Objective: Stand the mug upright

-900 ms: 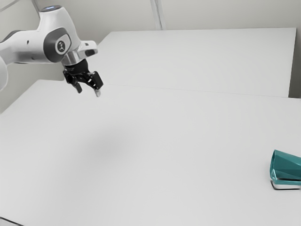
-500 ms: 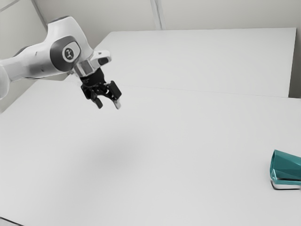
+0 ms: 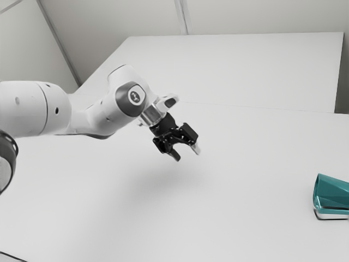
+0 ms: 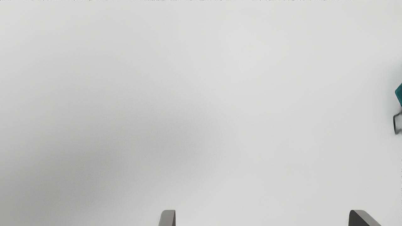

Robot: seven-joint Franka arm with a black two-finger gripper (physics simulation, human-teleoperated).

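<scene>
One mug (image 3: 332, 194) lies sideways, long axis flat, wider end toward the exterior view's left, the tool (image 3: 186, 154) spread wide.

White worktop (image 3: 245, 218), plain, smooth. Teal mug (image 3: 332, 191) lies on its side on it, partly cut off at the exterior view's right edge. Dark-edged loop (image 3: 331, 219) just beside mug. Soft grey shadow (image 3: 158, 183) on surface, well apart from mug.

Bright diffuse light, soft grey shadow (image 3: 163, 183)
</scene>
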